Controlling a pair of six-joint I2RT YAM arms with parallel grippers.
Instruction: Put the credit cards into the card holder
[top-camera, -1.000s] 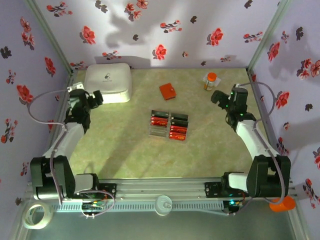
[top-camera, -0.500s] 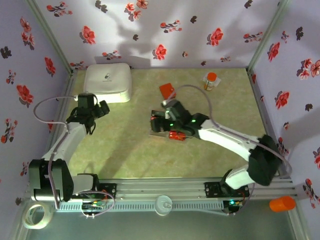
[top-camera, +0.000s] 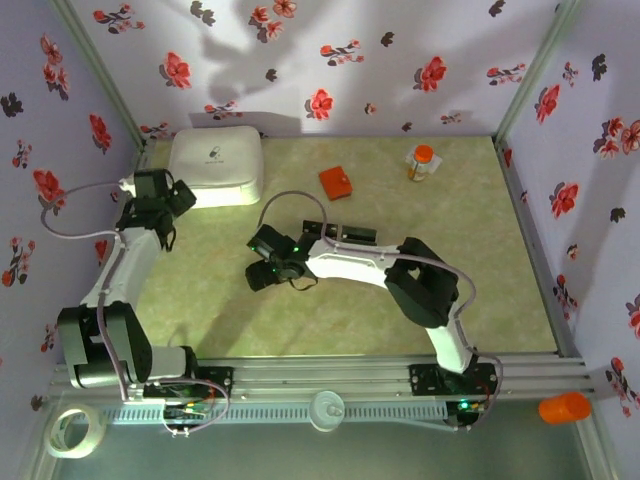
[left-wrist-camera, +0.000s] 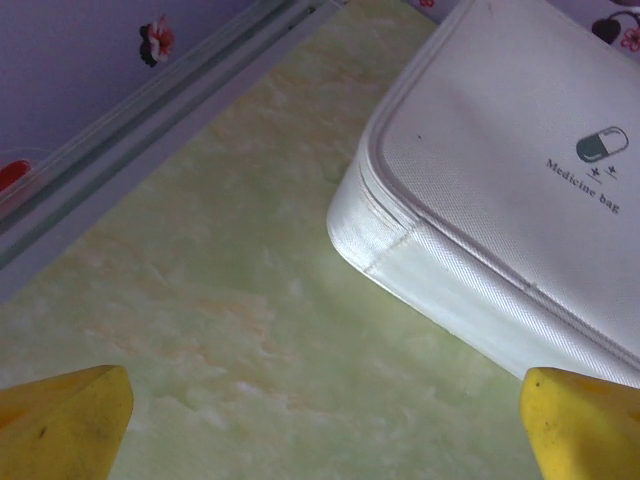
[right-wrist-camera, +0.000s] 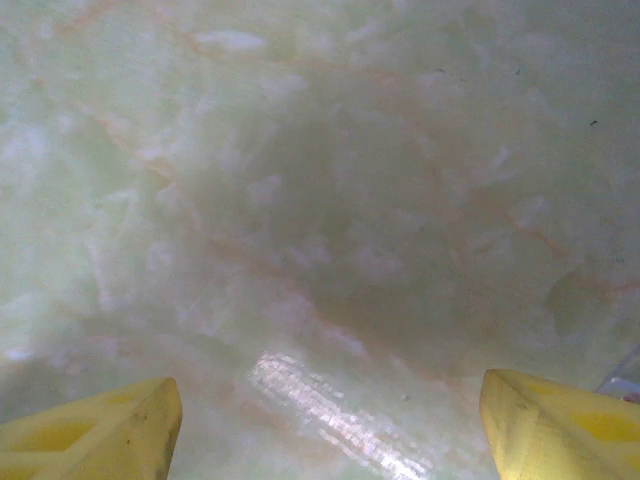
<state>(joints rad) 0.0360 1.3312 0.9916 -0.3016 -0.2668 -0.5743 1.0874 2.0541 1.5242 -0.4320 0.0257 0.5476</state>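
Note:
The card holder (top-camera: 336, 182) is a small orange-red square lying shut on the green table, behind the cards. Most of the credit cards are hidden under my right arm; a few black ones (top-camera: 360, 235) show beside it. My right gripper (top-camera: 262, 270) reaches far across to the left of the cards and hangs low over bare table. In the right wrist view it (right-wrist-camera: 325, 430) is open with nothing between its yellow fingers (right-wrist-camera: 100, 425). My left gripper (top-camera: 170, 195) is open at the front corner of the white bag, with its yellow fingertips (left-wrist-camera: 60, 420) wide apart.
A white rounded medicine bag (left-wrist-camera: 500, 170) sits at the back left (top-camera: 216, 165). An orange-capped bottle (top-camera: 421, 162) stands at the back right. The left wall rail (left-wrist-camera: 150, 130) runs close beside my left gripper. A shiny patch (right-wrist-camera: 330, 410) glints on the table under my right gripper.
My right arm has swung from the right side across the cards to their left, now covering most of them. My left gripper has barely moved.

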